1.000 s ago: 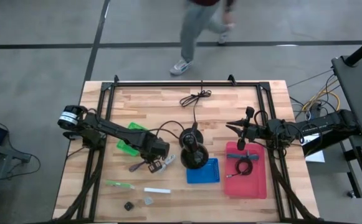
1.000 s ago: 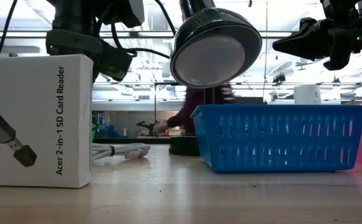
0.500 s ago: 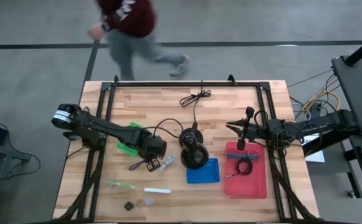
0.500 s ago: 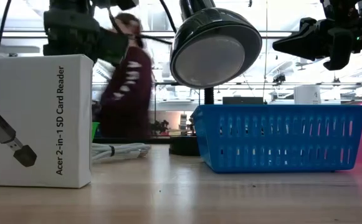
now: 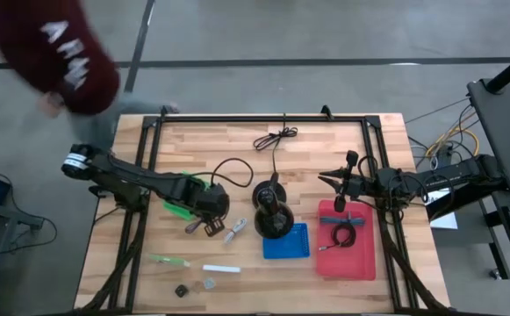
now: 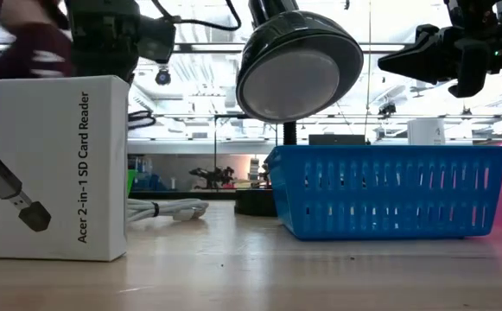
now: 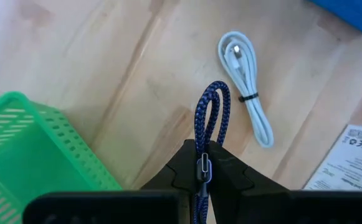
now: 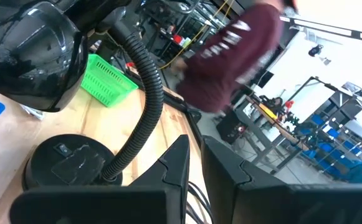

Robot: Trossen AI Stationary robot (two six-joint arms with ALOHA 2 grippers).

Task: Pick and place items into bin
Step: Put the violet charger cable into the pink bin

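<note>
Carrying appears to be the step in hand: a blue braided cable (image 7: pixel 207 121) is pinched, folded, between the closed fingers of the left claw (image 5: pixel 209 225), which hangs over the table (image 5: pixel 325 145) just beside the green basket (image 5: pixel 182 197), toward the left edge. The next move is judged to call for a release over a bin. A white cable coil (image 5: pixel 235 229) lies loose near the blue basket (image 5: pixel 287 242). The right claw (image 5: pixel 332 180) is held above the red bin (image 5: pixel 347 256), its fingers nearly together and empty. A black lamp (image 5: pixel 273 215) stands mid-table. Beyond the wooden table, a person in a maroon top (image 5: pixel 48 48) is seen on grey floor.
</note>
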